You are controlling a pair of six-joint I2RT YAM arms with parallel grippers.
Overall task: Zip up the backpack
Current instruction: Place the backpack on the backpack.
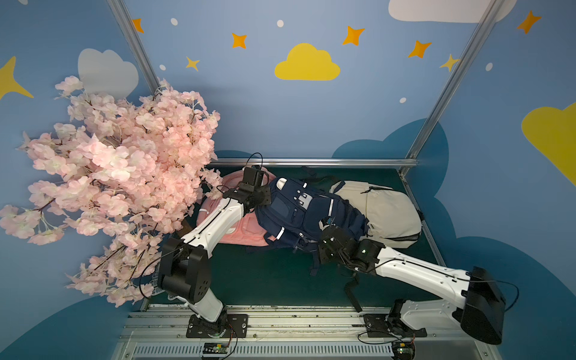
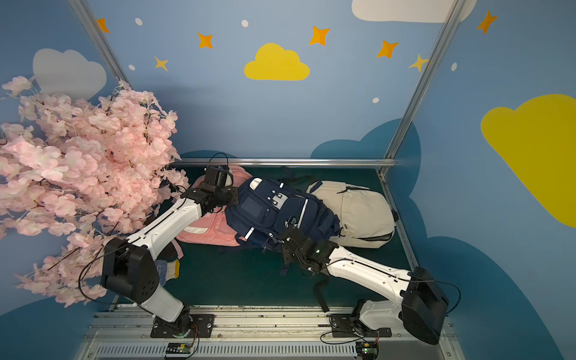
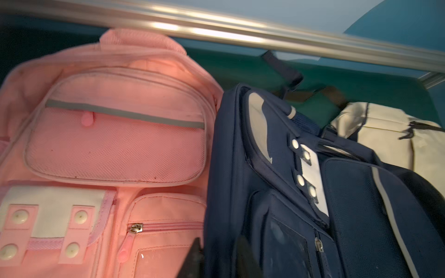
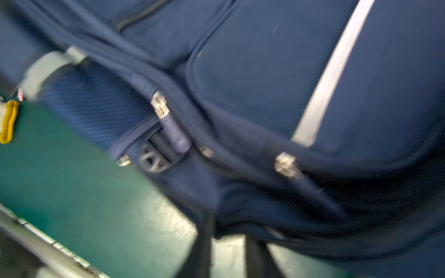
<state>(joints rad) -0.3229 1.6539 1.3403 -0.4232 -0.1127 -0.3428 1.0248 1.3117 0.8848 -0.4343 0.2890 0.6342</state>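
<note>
The artificial blossom tree [image 1: 118, 174] overhung the left arm, so a wide swing of that arm risked snagging its branches. The pink backpack [image 3: 115, 144] lay flat on the green surface [image 1: 265, 280], touching the navy backpack [image 1: 308, 212]. The navy one lay in the middle, overlapping its neighbours on both flanks, and was judged to be the task item because both arms reached to it. The left gripper [image 3: 219, 240] had its jaws apart and empty, poised over the seam where pink and navy fabric met. Closing there could pinch the pink bag instead and give a false anchor. The right gripper [image 4: 230, 231] was likewise parted and held nothing, near the navy bag's lower side. In that blurred wrist view a zipper pull [image 4: 177, 134] hung beside a gaping compartment, with a second slider [image 4: 286, 163] near it, so the wrong pull could be taken. Slack fabric could also jam a slider, and an unanchored bag would probably slide rather than zip. A loose strap [image 1: 353, 299] trailed under the right arm and could catch. The beige backpack [image 1: 386, 212] lay against the navy bag's far flank and could be dragged along with it
</note>
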